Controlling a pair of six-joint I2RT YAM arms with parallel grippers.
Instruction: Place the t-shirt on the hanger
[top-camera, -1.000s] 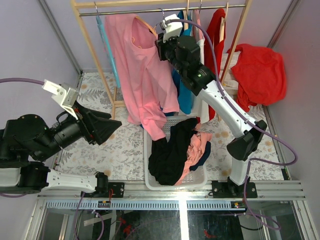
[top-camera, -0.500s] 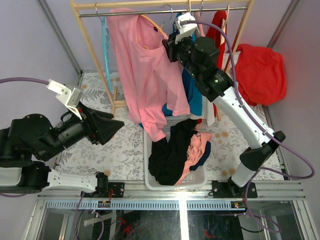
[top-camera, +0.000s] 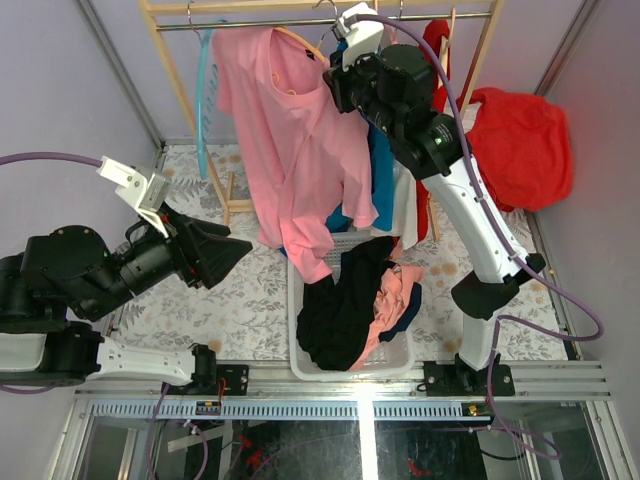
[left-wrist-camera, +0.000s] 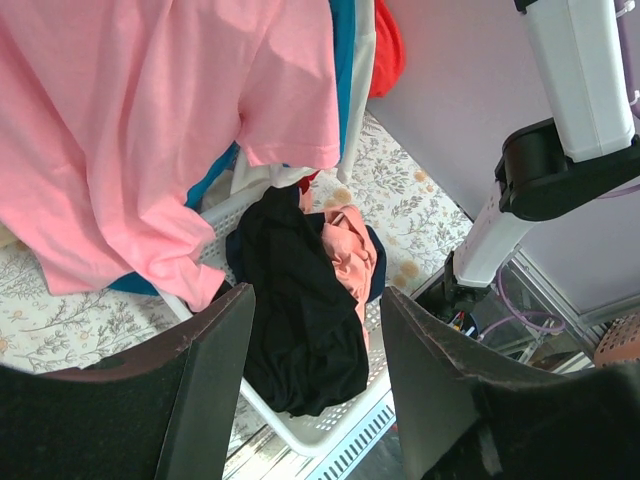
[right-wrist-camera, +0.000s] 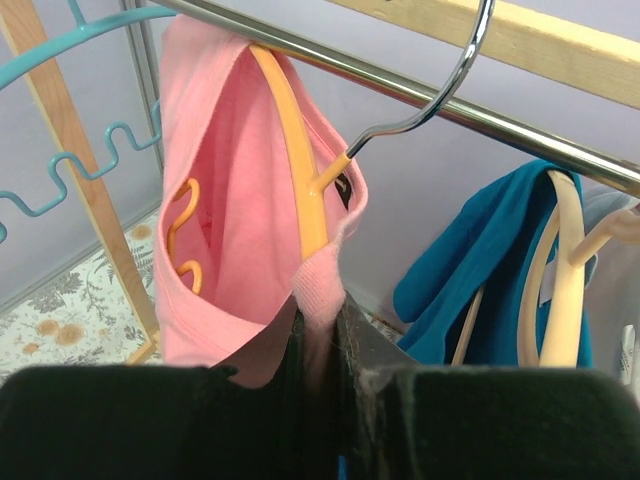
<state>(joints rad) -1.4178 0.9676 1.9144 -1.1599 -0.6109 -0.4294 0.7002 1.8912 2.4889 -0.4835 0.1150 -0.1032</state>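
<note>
The t-shirt (top-camera: 300, 150) hangs with the hanger (right-wrist-camera: 297, 170) inside its collar, the hook over the rail (right-wrist-camera: 400, 92); the dressing looks all but done, only the near collar edge seeming left to settle; the right gripper (right-wrist-camera: 318, 335) is clamped on that pink collar fold, just below the hanger's neck; next it should let go gently and back off without dragging cloth; the left gripper (left-wrist-camera: 318, 335) is half open, empty, well apart.

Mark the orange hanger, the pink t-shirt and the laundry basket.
hanger (right-wrist-camera: 300, 150): right wrist view, middle of its orange arm.
t-shirt (top-camera: 300, 140): top view, front of the hanging body.
basket (top-camera: 350, 374): top view, near white rim.
</note>
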